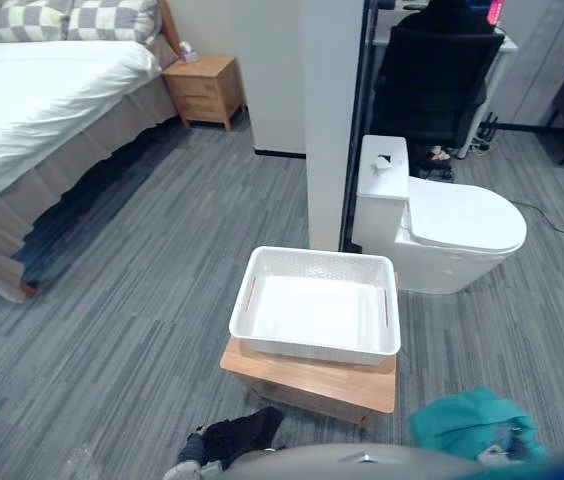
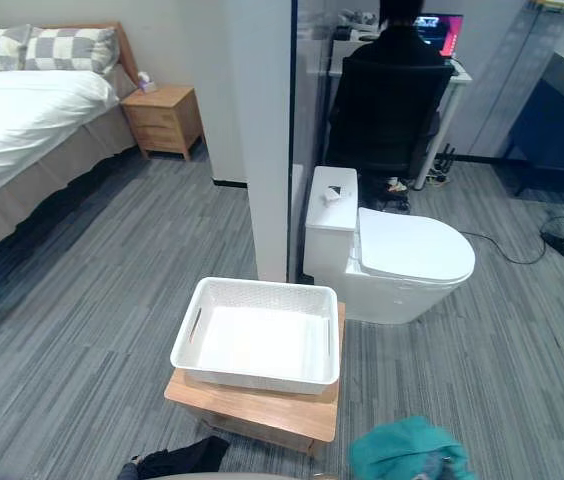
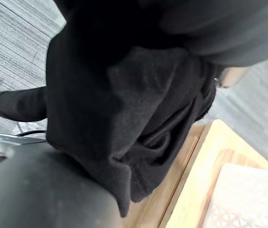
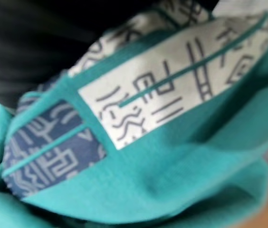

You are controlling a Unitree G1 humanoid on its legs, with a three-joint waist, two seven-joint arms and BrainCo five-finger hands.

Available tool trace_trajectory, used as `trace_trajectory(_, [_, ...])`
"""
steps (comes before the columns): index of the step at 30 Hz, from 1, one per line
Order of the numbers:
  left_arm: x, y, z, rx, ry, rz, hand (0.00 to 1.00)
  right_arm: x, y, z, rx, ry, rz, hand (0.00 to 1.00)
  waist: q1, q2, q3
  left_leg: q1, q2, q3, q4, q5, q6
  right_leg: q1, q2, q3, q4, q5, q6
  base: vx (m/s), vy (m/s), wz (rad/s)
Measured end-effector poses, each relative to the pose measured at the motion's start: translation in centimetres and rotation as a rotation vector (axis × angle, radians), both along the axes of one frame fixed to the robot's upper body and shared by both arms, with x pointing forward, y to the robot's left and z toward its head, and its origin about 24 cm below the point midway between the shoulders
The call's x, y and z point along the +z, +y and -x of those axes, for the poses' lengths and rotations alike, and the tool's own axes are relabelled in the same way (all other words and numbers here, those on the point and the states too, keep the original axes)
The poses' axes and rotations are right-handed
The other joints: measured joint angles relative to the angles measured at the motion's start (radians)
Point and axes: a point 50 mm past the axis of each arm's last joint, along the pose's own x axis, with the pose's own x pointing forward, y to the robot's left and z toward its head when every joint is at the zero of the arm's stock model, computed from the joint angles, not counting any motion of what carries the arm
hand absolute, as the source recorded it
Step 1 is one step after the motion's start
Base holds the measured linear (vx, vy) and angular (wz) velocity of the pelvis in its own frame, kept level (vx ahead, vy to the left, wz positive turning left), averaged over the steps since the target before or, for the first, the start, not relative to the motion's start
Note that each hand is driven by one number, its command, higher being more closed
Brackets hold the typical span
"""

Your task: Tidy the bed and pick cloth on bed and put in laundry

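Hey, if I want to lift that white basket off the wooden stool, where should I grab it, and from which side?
Probably by its slot handles: the left slot and right slot, cut high in the short walls of the basket. Come in from both sides at once; it sits level on the stool, and the long walls show no handles.

The black cloth (image 1: 237,435), nearer than the white basket (image 1: 314,348), is cut off by the lower edge, as is the teal cloth (image 1: 467,420) to the basket's right. The bed (image 1: 42,110), far left of the basket, is cropped. The small object (image 1: 385,164) on the toilet tank (image 1: 372,215) beyond the basket cannot be identified.
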Motion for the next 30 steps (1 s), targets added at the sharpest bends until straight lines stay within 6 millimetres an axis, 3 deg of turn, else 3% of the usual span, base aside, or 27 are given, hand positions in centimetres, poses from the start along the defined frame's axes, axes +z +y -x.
trace_trajectory(2, [0.1,0.5,-0.1,-0.014,0.003,0.006,1.0,2.9,-2.5,-2.1,0.073,-0.078,0.168,1.0,-0.003,-0.002,-0.002,-0.001,-0.008,0.002,0.0,-0.008,0.005,-0.001,-0.007,0.002,-0.006,0.003,0.007,0.08,0.073,-0.14])
trace_trajectory(4, [0.2,0.8,-0.2,-0.049,0.014,0.007,1.0,6.1,-4.3,-5.9,0.153,-0.176,0.291,1.0,-0.013,-0.006,-0.005,-0.007,-0.018,-0.001,0.001,-0.014,0.007,-0.004,-0.016,0.002,-0.011,0.01,0.017,0.11,0.07,-0.05])
trace_trajectory(5, [0.2,0.9,-0.3,-0.064,0.014,0.007,1.0,7.0,-4.6,-7.1,0.182,-0.201,0.322,1.0,-0.015,-0.006,-0.007,-0.01,-0.021,-0.004,0.001,-0.011,0.013,-0.005,-0.017,0.002,-0.012,0.015,0.014,0.14,0.068,0.02])
trace_trajectory(7, [0.4,1.2,-0.6,-0.106,0.015,-0.005,1.0,10.8,-5.1,-12.2,0.35,-0.281,0.436,1.0,-0.021,-0.004,-0.017,-0.025,-0.029,-0.017,0.003,-0.008,0.02,-0.015,-0.02,-0.001,-0.012,0.018,0.016,0.15,0.05,0.13])
trace_trajectory(8, [0.4,1.3,-0.7,-0.115,0.013,-0.008,1.0,11.6,-5.1,-13.2,0.39,-0.294,0.462,1.0,-0.024,-0.008,-0.023,-0.031,-0.03,-0.022,0.003,-0.008,0.02,-0.022,-0.021,-0.003,-0.012,0.018,0.016,0.16,0.023,0.13])
trace_trajectory(10, [0.6,1.4,-0.9,-0.144,0.012,-0.028,1.0,15.3,-3.3,-17.0,0.571,-0.422,0.556,1.0,-0.014,-0.006,-0.028,-0.028,-0.016,-0.027,0.009,-0.007,0.021,-0.037,-0.009,0.002,0.03,0.019,0.014,0.17,0.015,0.14])
trace_trajectory(13, [0.7,1.1,-1.0,-0.156,0.011,-0.047,1.0,18.4,-1.2,-18.7,0.724,-0.531,0.642,1.0,-0.015,0.018,-0.031,-0.012,0.037,-0.056,0.016,-0.007,0.021,-0.089,0.024,0.023,0.161,0.001,0.0,0.13,-0.011,0.37])
trace_trajectory(14, [0.7,1.0,-1.0,-0.155,0.011,-0.055,1.0,19.6,0.1,-19.3,0.802,-0.584,0.673,1.0,-0.02,0.019,-0.033,-0.013,0.054,-0.066,0.03,-0.007,0.019,-0.092,0.046,0.032,0.075,-0.003,-0.007,0.12,-0.041,0.25])
trace_trajectory(15, [0.7,1.3,-0.2,-0.145,0.028,-0.066,1.0,21.1,1.5,-19.8,0.879,-0.643,0.708,1.0,-0.016,-0.012,-0.038,-0.015,0.04,-0.06,0.053,-0.025,-0.006,-0.098,0.028,0.041,-0.037,0.129,-0.013,0.13,-0.044,0.11])
trace_trajectory(17, [0.4,0.2,0.0,-0.142,0.038,-0.047,1.0,22.7,2.9,-20.4,0.959,-0.707,0.742,1.0,-0.005,0.006,-0.049,-0.026,0.063,-0.05,0.084,-0.065,-0.024,-0.095,0.038,0.057,-0.05,0.118,-0.004,0.15,-0.124,-0.26])
trace_trajectory(23, [0.3,-0.9,-0.3,-0.154,0.011,-0.028,1.0,21.2,6.1,-21.2,1.168,-0.65,0.635,1.0,-0.031,0.022,-0.056,-0.025,0.067,-0.056,0.111,-0.069,-0.031,-0.072,0.038,0.058,-0.057,0.118,-0.004,0.02,-0.033,-0.03])
trace_trajectory(30, [0.3,-0.7,0.1,-0.164,0.004,-0.04,1.0,18.4,11.5,-21.5,1.362,-0.607,0.497,1.0,-0.026,0.01,-0.065,-0.017,0.064,-0.076,0.08,-0.072,-0.034,-0.071,0.038,0.049,-0.069,0.127,0.0,-0.08,0.011,0.08])
